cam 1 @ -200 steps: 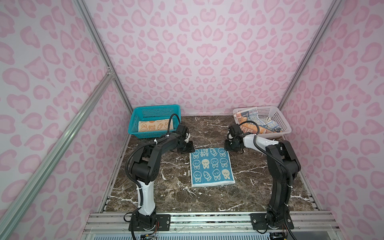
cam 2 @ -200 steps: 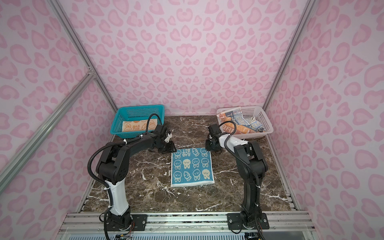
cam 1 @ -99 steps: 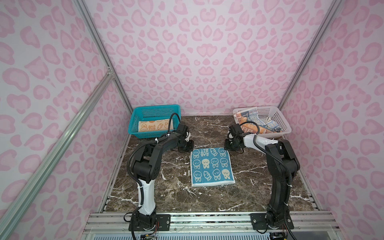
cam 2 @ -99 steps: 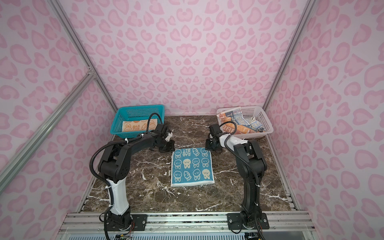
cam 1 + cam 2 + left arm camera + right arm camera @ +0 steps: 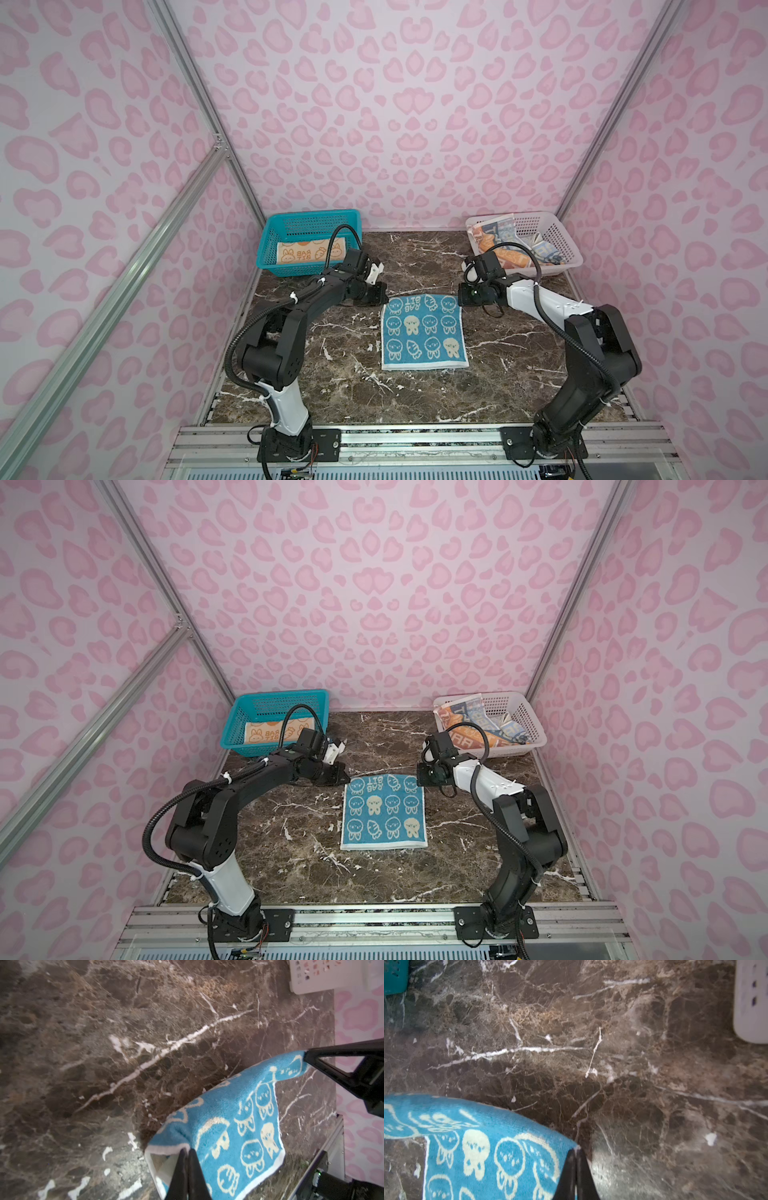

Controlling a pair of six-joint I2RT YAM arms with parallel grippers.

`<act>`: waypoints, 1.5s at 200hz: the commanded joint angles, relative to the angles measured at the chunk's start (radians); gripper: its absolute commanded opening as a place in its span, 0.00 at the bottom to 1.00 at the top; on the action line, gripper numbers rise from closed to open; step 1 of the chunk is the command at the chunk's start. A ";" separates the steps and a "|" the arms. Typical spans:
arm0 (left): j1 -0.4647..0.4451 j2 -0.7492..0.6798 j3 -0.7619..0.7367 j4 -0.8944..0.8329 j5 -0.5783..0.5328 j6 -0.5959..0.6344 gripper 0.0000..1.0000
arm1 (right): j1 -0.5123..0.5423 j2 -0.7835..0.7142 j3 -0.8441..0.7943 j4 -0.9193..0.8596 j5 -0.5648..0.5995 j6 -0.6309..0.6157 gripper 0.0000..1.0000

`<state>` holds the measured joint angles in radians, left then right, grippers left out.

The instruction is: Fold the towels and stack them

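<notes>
Blue towel (image 5: 424, 332) lies mid marble table (image 5: 332, 395), its near edge flat.

Left gripper (image 5: 186, 1153): jaws together, clamped on the towel's far left corner. The corner sits raised off the marble in the left wrist view.

Right gripper (image 5: 576, 1153): jaws together on the far right corner, also raised.

Beyond the towel, left: teal basket (image 5: 268, 249) holding the folded orange-cream towel (image 5: 307, 252).

Beyond the towel, right: white basket (image 5: 571, 259) holding the crumpled lettered towel (image 5: 505, 249).
</notes>
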<state>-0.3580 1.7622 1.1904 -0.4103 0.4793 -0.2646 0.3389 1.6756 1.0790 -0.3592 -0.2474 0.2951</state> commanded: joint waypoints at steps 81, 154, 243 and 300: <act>-0.080 -0.255 -0.253 0.005 0.049 0.025 0.03 | 0.126 -0.320 -0.291 -0.067 0.095 0.084 0.00; -0.120 -0.324 -0.372 0.000 0.041 -0.006 0.03 | 0.202 -0.431 -0.417 -0.090 0.127 0.201 0.00; -0.145 -0.347 -0.471 -0.002 0.040 -0.052 0.03 | 0.258 -0.448 -0.479 -0.115 0.142 0.264 0.03; -0.155 -0.372 -0.481 -0.078 -0.013 -0.070 0.24 | 0.288 -0.509 -0.475 -0.179 0.136 0.259 0.28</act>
<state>-0.5117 1.4242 0.7082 -0.4297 0.5079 -0.3214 0.6159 1.2034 0.5983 -0.4850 -0.1234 0.5587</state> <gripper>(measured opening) 0.165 0.238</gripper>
